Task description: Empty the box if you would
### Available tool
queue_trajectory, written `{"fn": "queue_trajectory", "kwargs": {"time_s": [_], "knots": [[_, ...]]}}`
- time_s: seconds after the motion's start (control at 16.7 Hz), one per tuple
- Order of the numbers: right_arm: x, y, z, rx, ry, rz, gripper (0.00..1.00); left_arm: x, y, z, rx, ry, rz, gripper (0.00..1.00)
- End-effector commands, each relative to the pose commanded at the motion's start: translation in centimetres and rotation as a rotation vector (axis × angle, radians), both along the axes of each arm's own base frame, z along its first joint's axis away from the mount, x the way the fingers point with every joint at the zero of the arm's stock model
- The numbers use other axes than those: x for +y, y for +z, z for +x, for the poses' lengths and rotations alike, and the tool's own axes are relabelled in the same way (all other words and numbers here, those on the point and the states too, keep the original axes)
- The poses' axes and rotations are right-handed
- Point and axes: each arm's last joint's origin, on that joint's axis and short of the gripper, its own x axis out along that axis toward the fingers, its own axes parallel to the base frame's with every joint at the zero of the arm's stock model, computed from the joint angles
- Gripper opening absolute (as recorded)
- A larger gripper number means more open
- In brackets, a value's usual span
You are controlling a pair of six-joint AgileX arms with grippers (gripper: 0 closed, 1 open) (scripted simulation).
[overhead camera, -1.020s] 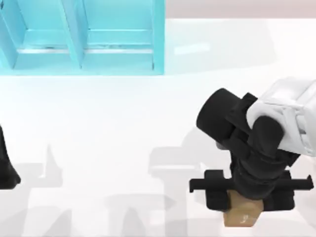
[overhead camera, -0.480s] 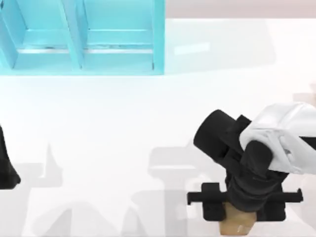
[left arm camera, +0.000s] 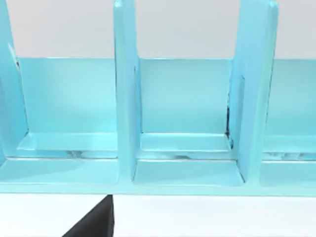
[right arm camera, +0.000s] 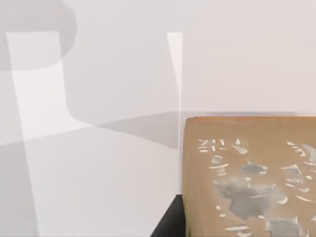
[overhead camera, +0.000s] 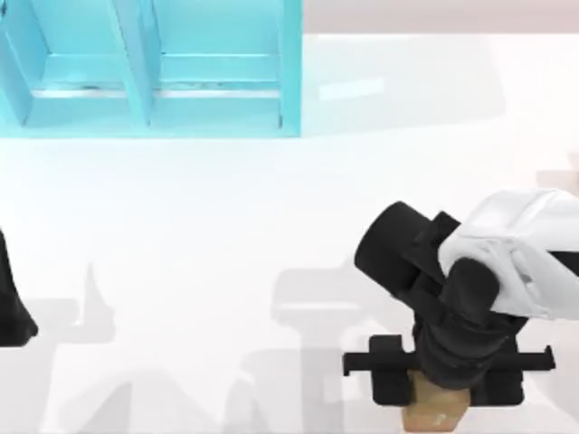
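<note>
top / right gripper (overhead camera: 436,391): near table's front edge, right side. Black crossbar and wrist sit over the brown box (overhead camera: 435,410), pointing down.
top / box: directly under the right gripper, between its two black finger blocks; only its lower part pokes out below the wrist. Contact w/ fingers hidden, so can't tell if gripper is pinching it or just straddling.
top / left arm (overhead camera: 14,307): parked at table's left edge, dark stub only.
top / shelf (overhead camera: 149,68): cyan rack w/ dividers, back-left of white table (overhead camera: 226,226), well apart from box.
L wrist / shelf (left arm camera: 187,118): compartments and upright dividers seen head-on.
R wrist / box (right arm camera: 247,177): tan face w/ pale flecked print, close to cam, resting on table (right arm camera: 98,148).
R wrist / label: print marks present, not legible.
</note>
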Motion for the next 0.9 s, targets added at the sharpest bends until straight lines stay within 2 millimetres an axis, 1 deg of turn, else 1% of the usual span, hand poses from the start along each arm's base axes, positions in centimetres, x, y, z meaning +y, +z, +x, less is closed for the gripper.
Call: {"fn": "queue_trajectory", "kwargs": {"time_s": [0.42,0.48,0.9], "knots": [[0.0,0.0,0.0,0.0,0.0,0.0,0.98,0.0,0.0,0.0,0.0,0.0,0.0,1.0],[0.0,0.0,0.0,0.0,0.0,0.0,1.0,0.0,0.0,0.0,0.0,0.0,0.0,1.0],[0.0,0.0,0.0,0.0,0.0,0.0,1.0,0.0,0.0,0.0,0.0,0.0,0.0,1.0]]}}
